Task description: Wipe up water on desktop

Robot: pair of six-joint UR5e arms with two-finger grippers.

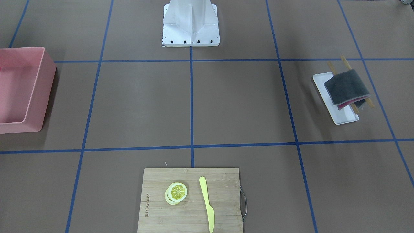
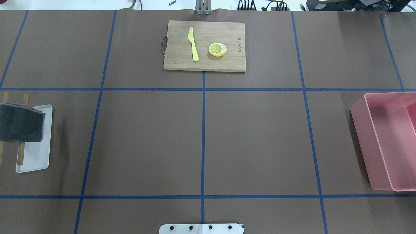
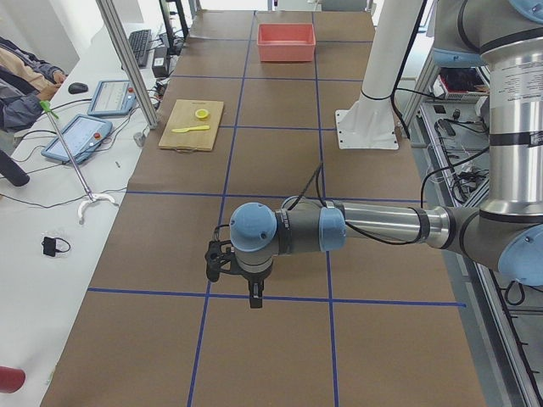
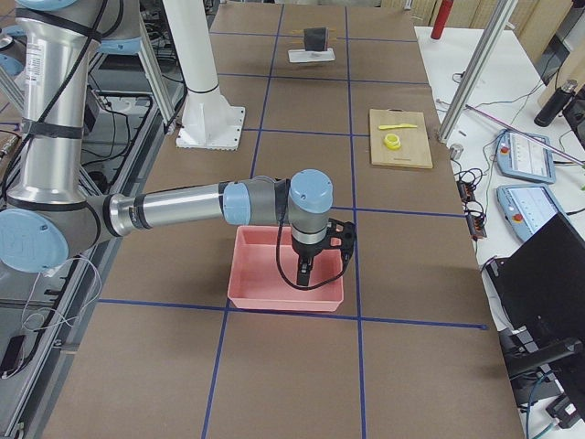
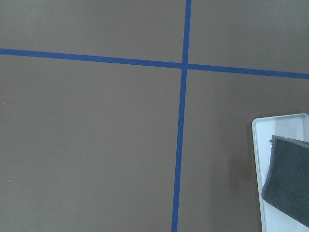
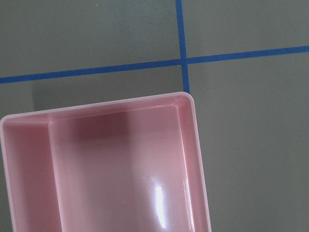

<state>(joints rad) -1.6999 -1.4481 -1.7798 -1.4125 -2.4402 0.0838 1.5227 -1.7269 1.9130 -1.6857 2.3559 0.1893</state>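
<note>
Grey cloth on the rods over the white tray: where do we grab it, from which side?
Probably pinch the grey cloth from above at its edge on the table-centre side. It lies draped across two wooden rods over the white tray, so that edge seems raised, leaving room for a finger beneath.

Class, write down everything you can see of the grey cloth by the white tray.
The grey cloth looks soft and fuzzy. It is folded, with a pink layer showing at one edge. It lies draped across two wooden rods, partly over a white tray, on the robot's left side. Nothing else visibly touches it.
</note>
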